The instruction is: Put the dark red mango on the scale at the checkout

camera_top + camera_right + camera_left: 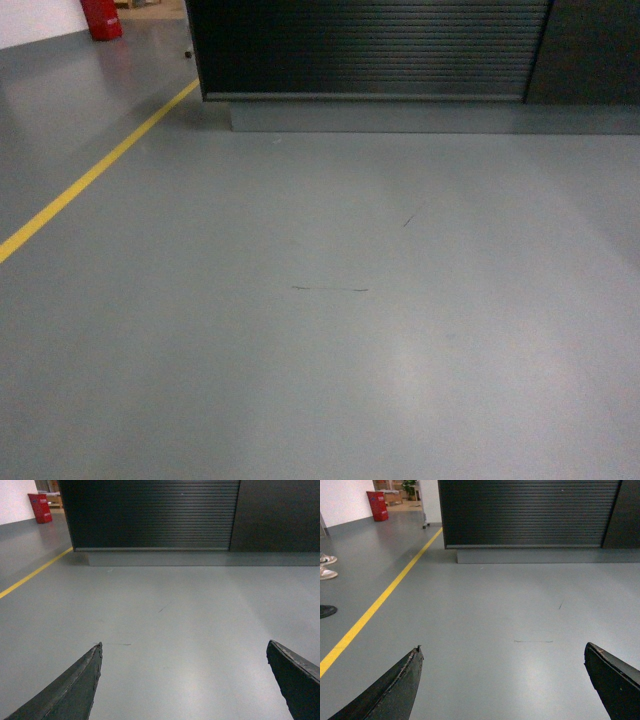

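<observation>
Head view crops checkout top, seemingly.

- Saw only the ribbed front and grey plinth of the bench; top cut off by the upper edge in all three views.
- Caught just two dark fingertips of the left claw, the rest below the frame.
- Same for the right claw.
- Found shoes clipped at the left edge, wearers unseen.
- Glimpsed a red bin, cropped at the top.
</observation>
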Tool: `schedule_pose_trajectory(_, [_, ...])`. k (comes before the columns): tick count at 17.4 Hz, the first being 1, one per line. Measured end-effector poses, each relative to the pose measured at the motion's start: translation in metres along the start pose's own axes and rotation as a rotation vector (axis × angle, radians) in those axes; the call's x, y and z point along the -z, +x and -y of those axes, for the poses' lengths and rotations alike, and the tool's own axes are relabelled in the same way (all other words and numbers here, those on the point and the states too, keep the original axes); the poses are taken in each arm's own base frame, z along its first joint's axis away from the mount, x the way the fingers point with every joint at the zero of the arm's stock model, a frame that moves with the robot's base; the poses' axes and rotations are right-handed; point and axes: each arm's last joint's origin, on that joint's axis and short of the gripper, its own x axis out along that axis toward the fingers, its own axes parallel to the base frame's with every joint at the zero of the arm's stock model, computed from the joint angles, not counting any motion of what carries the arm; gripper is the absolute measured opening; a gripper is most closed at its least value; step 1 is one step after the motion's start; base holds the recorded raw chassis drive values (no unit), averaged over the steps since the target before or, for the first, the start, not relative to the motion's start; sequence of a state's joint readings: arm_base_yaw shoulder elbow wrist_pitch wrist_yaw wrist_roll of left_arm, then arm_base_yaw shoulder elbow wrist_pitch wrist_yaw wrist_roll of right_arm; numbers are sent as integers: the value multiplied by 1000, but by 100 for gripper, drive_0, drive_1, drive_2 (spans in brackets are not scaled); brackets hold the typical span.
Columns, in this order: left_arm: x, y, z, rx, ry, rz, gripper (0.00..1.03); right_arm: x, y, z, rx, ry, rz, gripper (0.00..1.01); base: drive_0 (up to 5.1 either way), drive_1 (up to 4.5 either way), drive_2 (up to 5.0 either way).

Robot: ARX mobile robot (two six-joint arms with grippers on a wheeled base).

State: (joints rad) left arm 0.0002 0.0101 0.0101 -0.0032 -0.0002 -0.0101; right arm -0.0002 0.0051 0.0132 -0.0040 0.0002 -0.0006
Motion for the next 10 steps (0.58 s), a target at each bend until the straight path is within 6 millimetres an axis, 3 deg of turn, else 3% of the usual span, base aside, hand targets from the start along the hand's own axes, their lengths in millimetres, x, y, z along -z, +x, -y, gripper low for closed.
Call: schedule_pose_trajectory(10, [0, 0, 0, 0, 0, 0, 98, 0, 0, 0, 0, 0, 0, 98, 0, 0, 0])
